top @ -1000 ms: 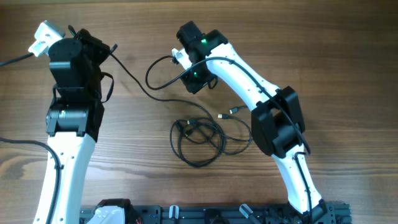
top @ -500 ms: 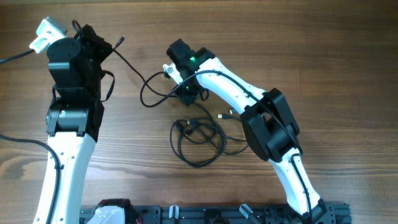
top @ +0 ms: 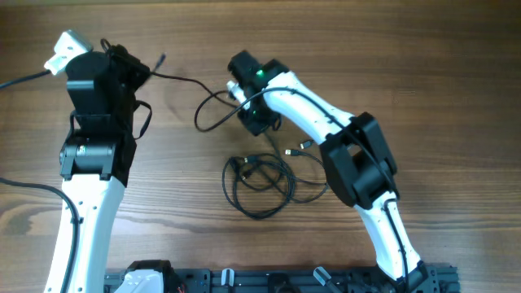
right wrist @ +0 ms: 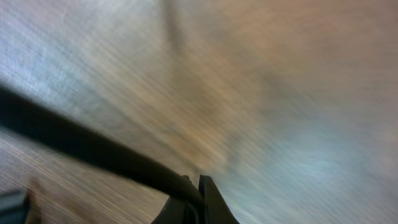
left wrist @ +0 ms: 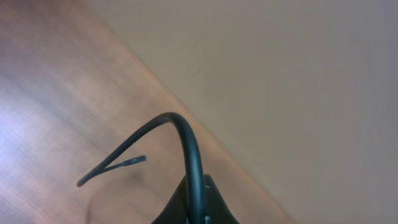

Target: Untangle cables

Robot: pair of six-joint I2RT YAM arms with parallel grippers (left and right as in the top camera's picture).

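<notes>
One thin black cable (top: 183, 79) stretches across the wooden table between my two grippers. My left gripper (top: 138, 67) is shut on it near one end, and the short tail (top: 160, 59) sticks out past the fingers. In the left wrist view the cable (left wrist: 186, 134) arcs up out of the left gripper (left wrist: 198, 214). My right gripper (top: 234, 89) is shut on the same cable, and the right arm's own camera cable droops in a loop (top: 210, 114) beside it. The right wrist view shows the cable (right wrist: 81, 146) running into the closed right gripper (right wrist: 194, 205). A loose coil of cables (top: 260, 185) lies below, with a small plug (top: 305, 146) at its right.
A thicker black arm cable (top: 20, 79) trails off the left edge. A black rail (top: 269, 281) runs along the table's near edge. In the left wrist view the table's far edge (left wrist: 205, 134) runs diagonally, close beyond the left gripper.
The right gripper has closed on the cable and shifted slightly right. The strand between the two arms now lies straighter, and the right arm's own cable loop has moved right.
</notes>
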